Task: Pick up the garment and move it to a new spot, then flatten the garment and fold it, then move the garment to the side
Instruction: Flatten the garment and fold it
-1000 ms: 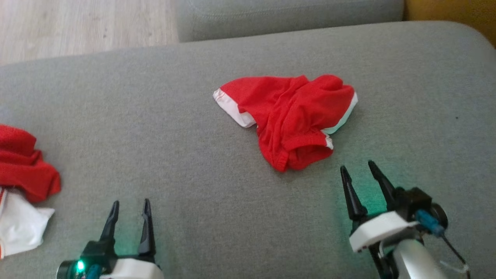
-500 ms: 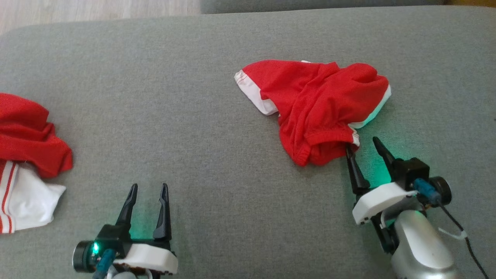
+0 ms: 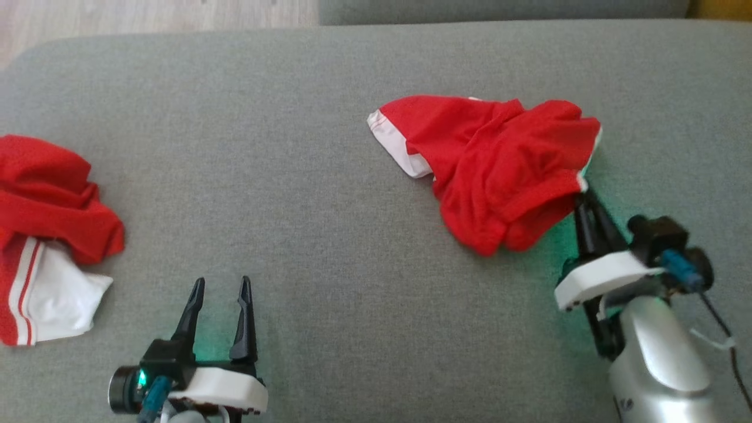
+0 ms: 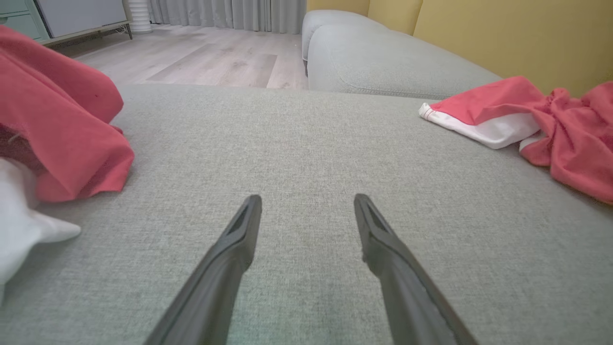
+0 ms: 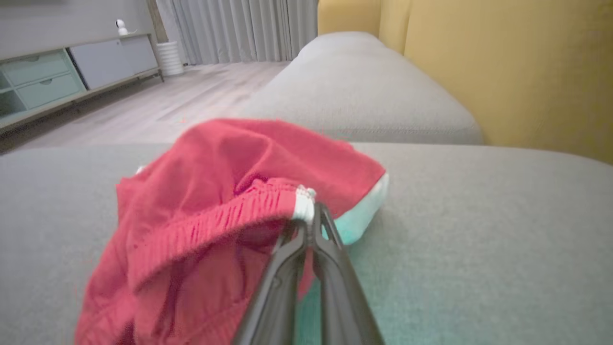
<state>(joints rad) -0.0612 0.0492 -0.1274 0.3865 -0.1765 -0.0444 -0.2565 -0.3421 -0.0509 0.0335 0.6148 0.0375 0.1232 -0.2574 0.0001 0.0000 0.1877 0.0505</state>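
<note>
We have the red garment (image 3: pixel 499 170) lying crumpled on the grey sofa (image 3: pixel 294 194), towards our right side. The right end effector (image 3: pixel 583 200) is clenched on its near edge, at the white-tipped end of the waistband (image 5: pixel 215 215). The left end effector (image 3: pixel 220 285) is released, its fingers spread over bare cushion, well apart from the garment. The main risk we see is a thin hold. The fingers meet at the very corner of the band, and the right wrist view is soft enough that we cannot say how much cloth lies between them, perhaps only the hem. If the bite is that shallow, a quick lift could pull the corner free, or the bunched cloth dragging on the rough upholstery could do the same, dropping the garment short of its new spot. A single corner grip also means the cloth will likely hang in a twisted rope and land just as bunched, which would make flattening harder. A second heap (image 3: pixel 47 211) of red and white cloth sits at the far left of the sofa, near the left end effector. Carrying the garment that way could lay it on that heap and tangle the two. Lifting too low would sweep the trailing folds along the cushion and roll them under.
</note>
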